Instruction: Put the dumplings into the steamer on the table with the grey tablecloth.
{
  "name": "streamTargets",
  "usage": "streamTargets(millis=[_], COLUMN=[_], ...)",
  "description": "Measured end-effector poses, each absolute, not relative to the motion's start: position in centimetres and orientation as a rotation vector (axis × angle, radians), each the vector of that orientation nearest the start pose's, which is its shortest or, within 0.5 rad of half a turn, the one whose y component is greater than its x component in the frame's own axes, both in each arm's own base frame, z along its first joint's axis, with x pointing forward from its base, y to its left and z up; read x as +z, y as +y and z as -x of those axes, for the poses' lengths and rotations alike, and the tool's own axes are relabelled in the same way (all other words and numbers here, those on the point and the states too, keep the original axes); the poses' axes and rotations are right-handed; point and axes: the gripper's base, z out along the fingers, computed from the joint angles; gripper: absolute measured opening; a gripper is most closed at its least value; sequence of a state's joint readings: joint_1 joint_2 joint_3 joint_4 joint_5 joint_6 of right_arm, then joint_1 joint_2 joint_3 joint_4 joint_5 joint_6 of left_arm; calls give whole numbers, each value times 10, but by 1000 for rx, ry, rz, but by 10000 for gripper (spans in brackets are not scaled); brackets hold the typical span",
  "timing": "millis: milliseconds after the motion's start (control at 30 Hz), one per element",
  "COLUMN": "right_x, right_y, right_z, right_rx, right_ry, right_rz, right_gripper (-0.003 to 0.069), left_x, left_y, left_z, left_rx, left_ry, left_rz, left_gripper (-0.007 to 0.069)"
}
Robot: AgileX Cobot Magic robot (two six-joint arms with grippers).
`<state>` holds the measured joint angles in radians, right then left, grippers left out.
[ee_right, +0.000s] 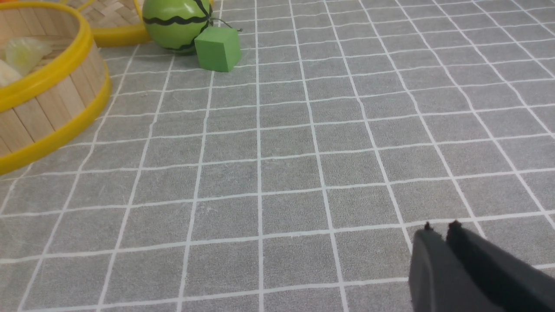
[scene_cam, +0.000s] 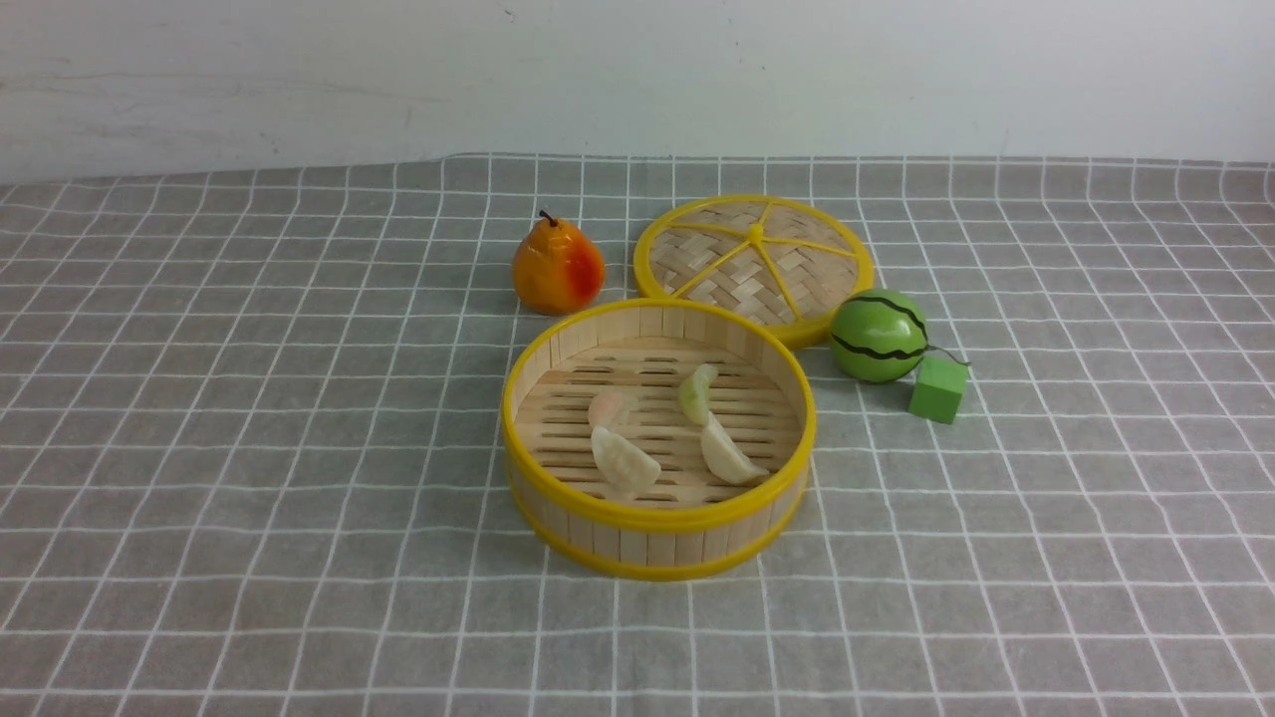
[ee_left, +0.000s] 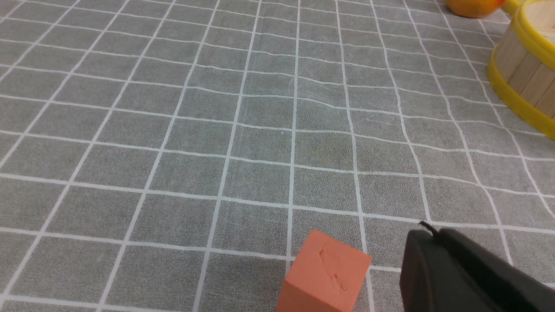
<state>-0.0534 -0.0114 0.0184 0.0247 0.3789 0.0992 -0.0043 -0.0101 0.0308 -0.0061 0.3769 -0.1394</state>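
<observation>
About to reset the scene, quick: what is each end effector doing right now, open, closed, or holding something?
Left end effector: closed, holding nothing.
Right end effector: closed, holding nothing.

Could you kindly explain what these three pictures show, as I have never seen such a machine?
A two-armed robot works at a table. One camera looks forward from between the arms; two ride on the wrists, so each shows its own dark left gripper or right gripper, jaws closed and empty. On the grey tablecloth stands the steamer, holding all four dumplings. Behind it lie its lid, a toy pear, a toy watermelon and a green cube. An orange cube appears only in the left wrist view.
</observation>
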Motion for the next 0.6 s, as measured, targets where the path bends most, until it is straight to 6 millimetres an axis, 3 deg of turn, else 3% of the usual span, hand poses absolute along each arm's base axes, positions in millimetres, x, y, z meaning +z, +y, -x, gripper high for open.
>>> streamTargets(millis=[600], right_x=[174], right_y=[-2], right_z=[-52], right_rx=[56], right_ry=[1863], right_rz=[-158], right_gripper=[74], left_x=[169], left_y=[0], left_z=[-53], left_rx=[-103], left_ry=[1878], left_rz=[129], left_gripper=[-6])
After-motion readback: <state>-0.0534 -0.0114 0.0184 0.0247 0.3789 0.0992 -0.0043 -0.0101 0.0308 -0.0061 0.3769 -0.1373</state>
